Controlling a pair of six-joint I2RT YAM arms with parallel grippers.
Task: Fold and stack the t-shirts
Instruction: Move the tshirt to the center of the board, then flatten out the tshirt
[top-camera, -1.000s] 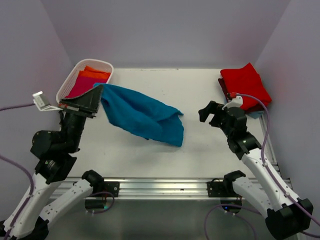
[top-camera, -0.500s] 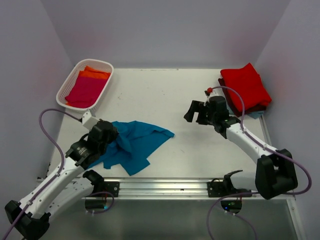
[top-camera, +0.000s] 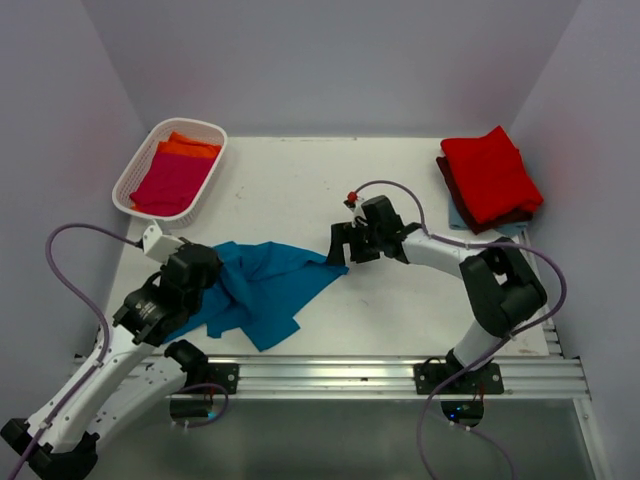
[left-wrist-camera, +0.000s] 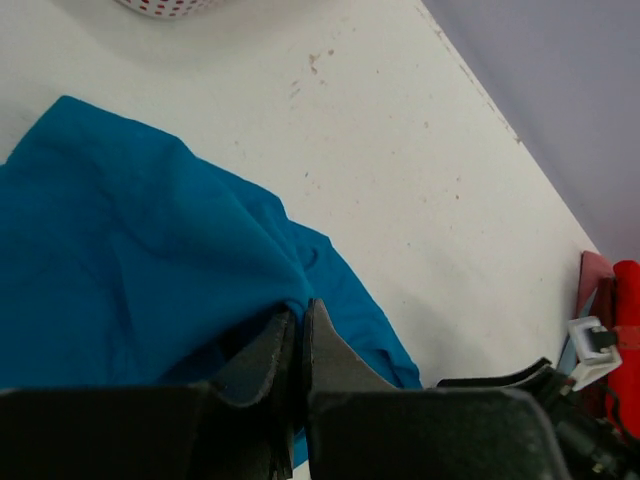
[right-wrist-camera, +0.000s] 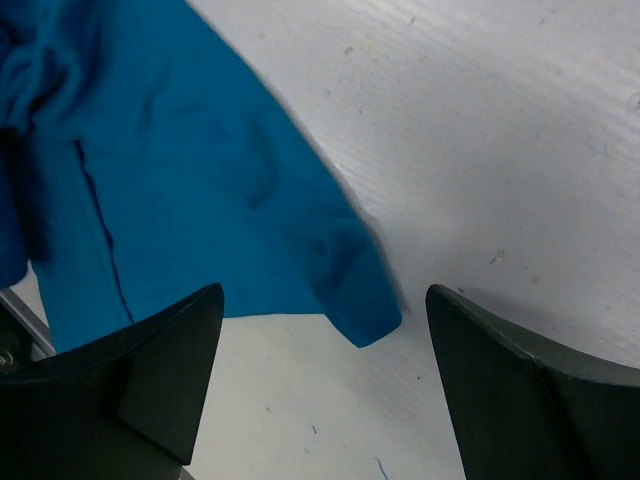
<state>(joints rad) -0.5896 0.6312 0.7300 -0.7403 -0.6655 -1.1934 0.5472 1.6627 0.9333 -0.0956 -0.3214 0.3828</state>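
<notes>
The white table (top-camera: 300, 180) carried everything. The teal shirt (top-camera: 265, 285) lay crumpled at the near left of it, one corner reaching toward the middle. At the far left stood the basket (top-camera: 190, 124) holding a magenta shirt (top-camera: 170, 185) and an orange shirt (top-camera: 190, 148). At the far right a folded red shirt (top-camera: 487, 170) lay on top of a maroon shirt (top-camera: 446, 176). The left gripper (left-wrist-camera: 298, 340) was clamped on a fold of the teal cloth. The right gripper (right-wrist-camera: 322, 300) hung with its fingers spread wide over the shirt's corner, holding nothing.
</notes>
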